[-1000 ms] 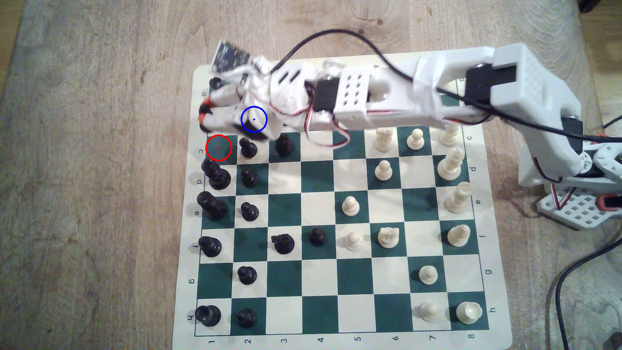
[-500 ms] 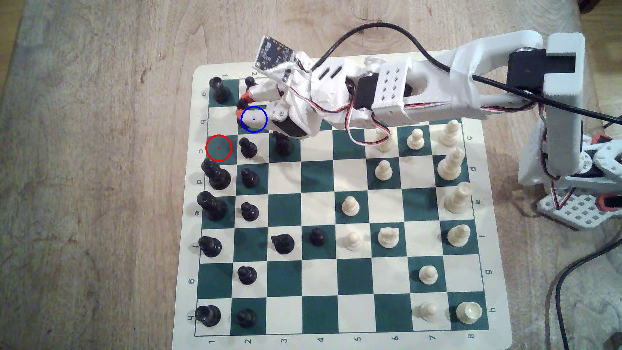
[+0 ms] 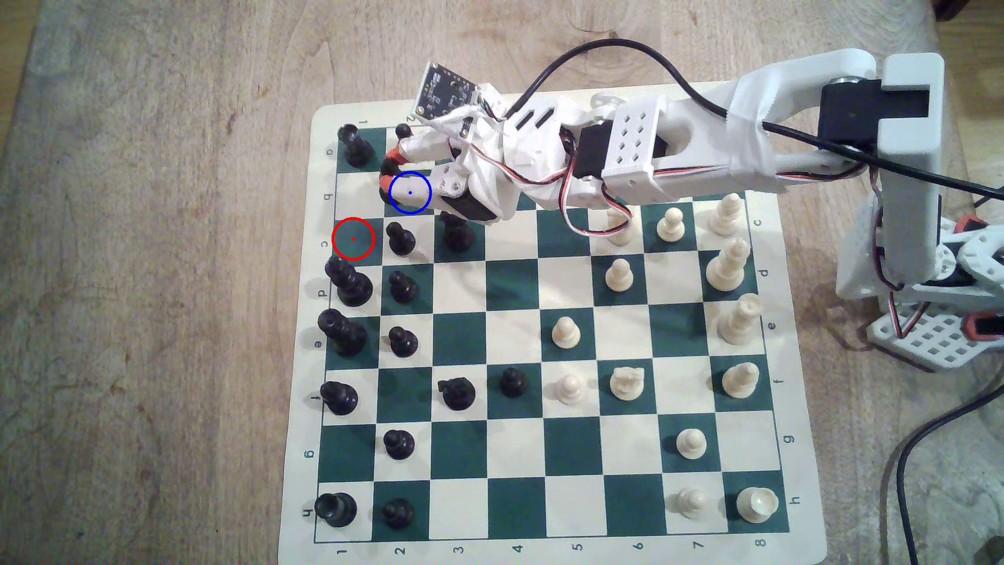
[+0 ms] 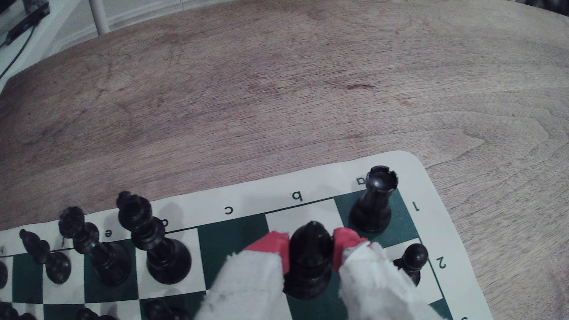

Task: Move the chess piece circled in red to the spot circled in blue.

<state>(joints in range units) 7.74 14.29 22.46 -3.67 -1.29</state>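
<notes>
Chess piece (image 4: 311,255): black bishop, upright, pinched between the red-tipped fingers (image 4: 271,246) of the end effector (image 4: 311,250); base over a dark green square of the board (image 4: 431,197), contact with it not discernible. In the exterior view, located at the blue-ringed spot (image 3: 418,205), beside the exterior view's left edge of the ring. Beyond: black rook (image 4: 374,200) on corner square, then bare wooden surface (image 4: 277,92).

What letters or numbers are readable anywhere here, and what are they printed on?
All are on the chessboard's border.
"1" to "8": along the lower edge in the exterior view.
"c", "d", "e", "f", "g", "h": the exterior view's right edge.
"a", "b", "c", "e", "1", "2": wrist view, near the rook.
Circuit board markings: too small to read.
</notes>
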